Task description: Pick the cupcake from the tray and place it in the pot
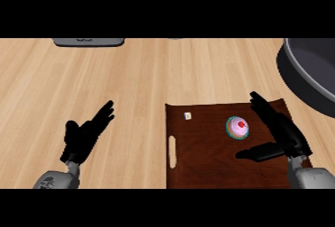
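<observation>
Cupcake (237,127): sitting on tray (203,168), untouched. Right hand (286,136): hovering just beside it, fingers spread wide (thumb swung out, seemingly to bracket it). Pot (307,75): waiting beyond. Left hand (82,135): resting open over counter (131,80).

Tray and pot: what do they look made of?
Tray: looks like dark brown wood with a matte finish and faint grain, though it could be laminate. Pot: seems to be dark grey metal, dull and smooth-walled; whether it is coated cannot be told.
</observation>
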